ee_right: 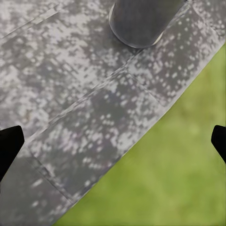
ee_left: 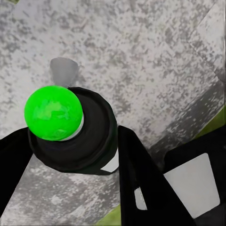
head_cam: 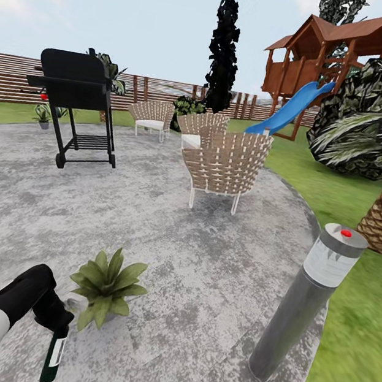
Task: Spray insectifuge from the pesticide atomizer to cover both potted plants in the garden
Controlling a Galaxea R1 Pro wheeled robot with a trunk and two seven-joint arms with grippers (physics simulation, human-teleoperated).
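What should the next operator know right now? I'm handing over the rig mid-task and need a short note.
Left gripper: shut on the slim dark green-black atomizer bottle, black fingers on either side of it.
Right gripper: open and empty, over the edge of the grey mottled patio, near the grey bollard lamp.
Small green potted plant sits on the paving just beside the bottle.
Done: atomizer picked up and brought to one plant.
Left: I can't tell whether this plant is sprayed yet; find and cover the second plant.
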